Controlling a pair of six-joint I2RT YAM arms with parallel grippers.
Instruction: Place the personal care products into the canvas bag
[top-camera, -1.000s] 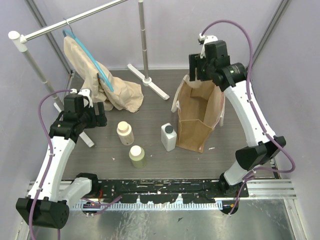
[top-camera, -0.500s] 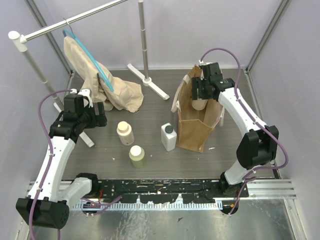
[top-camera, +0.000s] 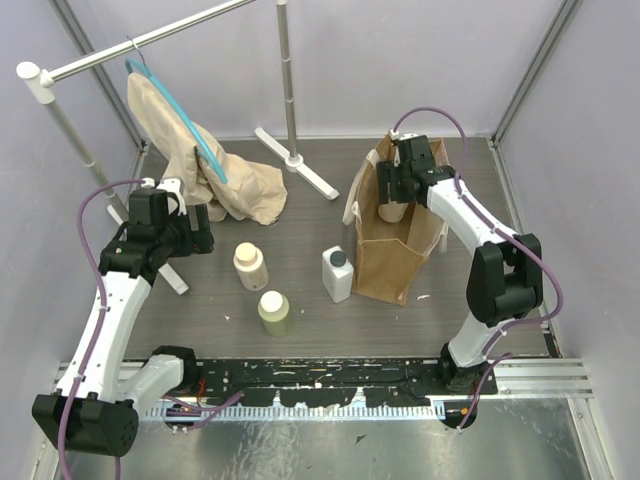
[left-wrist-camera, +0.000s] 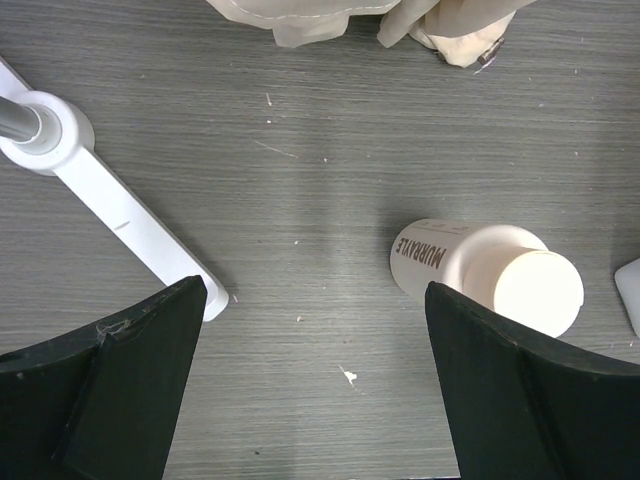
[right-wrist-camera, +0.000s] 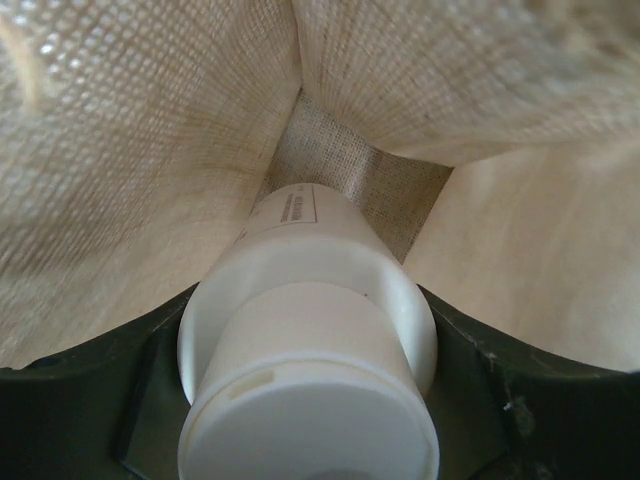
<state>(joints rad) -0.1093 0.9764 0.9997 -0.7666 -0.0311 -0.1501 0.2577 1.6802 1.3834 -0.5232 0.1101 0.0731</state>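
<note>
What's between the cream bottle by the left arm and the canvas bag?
The white rectangular bottle, standing close beside the canvas bag and apart from the cream bottle; top view shows it.

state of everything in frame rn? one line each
Bag: upright, mouth open.
Right gripper: shut on cream bottle, down inside the bag.
Left gripper: open, empty, above the table.
Beige bottle: upright on table, capped.
Yellowish bottle: upright on table, capped.
White bottle: upright beside bag, dark cap on.
Cloth: draped from hanger.
</note>
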